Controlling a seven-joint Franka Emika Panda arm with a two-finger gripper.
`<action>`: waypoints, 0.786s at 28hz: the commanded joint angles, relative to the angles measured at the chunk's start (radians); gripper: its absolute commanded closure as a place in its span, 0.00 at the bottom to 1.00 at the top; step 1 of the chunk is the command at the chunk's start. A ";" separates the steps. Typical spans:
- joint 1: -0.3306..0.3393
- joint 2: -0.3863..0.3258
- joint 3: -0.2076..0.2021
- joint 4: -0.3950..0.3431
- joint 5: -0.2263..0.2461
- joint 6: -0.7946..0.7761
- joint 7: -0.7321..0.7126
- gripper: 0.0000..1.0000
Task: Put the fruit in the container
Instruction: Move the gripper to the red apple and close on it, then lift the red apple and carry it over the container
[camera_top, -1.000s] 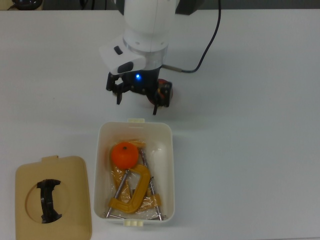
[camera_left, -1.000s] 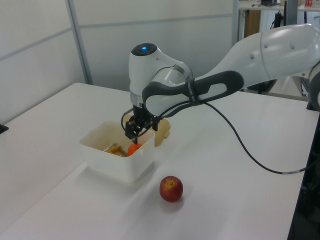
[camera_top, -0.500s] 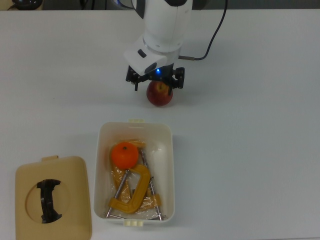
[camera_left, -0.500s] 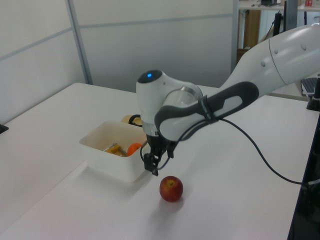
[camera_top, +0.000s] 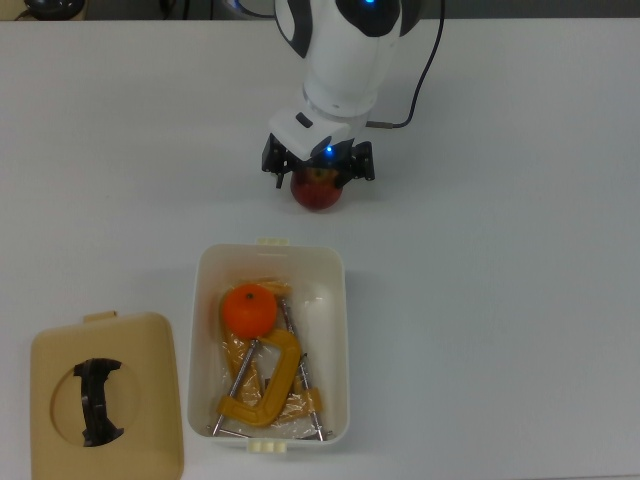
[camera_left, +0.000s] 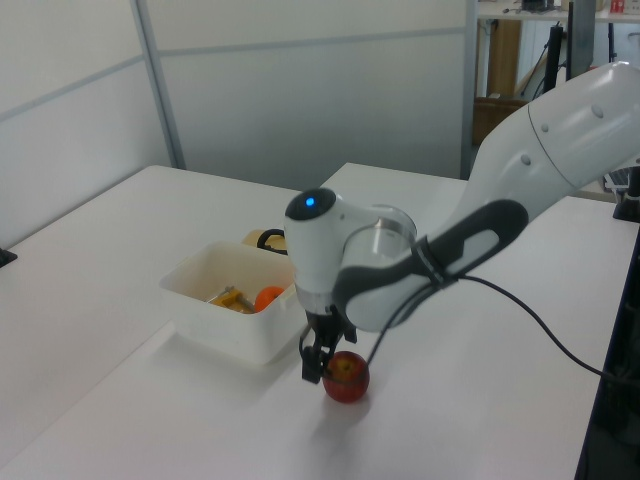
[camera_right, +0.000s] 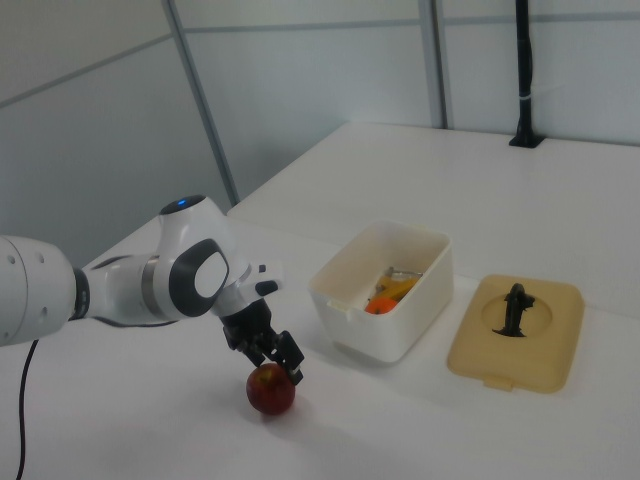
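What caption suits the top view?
Open claw over dark red apple beside cream-white plastic tub holding bright orange fruit.

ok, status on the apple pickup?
Pincer open, straddling the apple on the table. Apple not yet lifted. Orange in the container with the clamps. Nothing between apple and container.

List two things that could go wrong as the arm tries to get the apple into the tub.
1. The apple is round and rests on the bare table; the open hand straddling it could nudge it and send it rolling.
2. The tub already holds an orange and clamps, so a dropped apple may bounce.
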 joint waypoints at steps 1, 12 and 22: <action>0.010 -0.025 0.018 -0.093 -0.096 0.065 0.099 0.00; 0.008 -0.008 0.036 -0.105 -0.122 0.070 0.102 0.36; -0.010 -0.028 0.027 -0.030 -0.089 0.065 0.121 1.00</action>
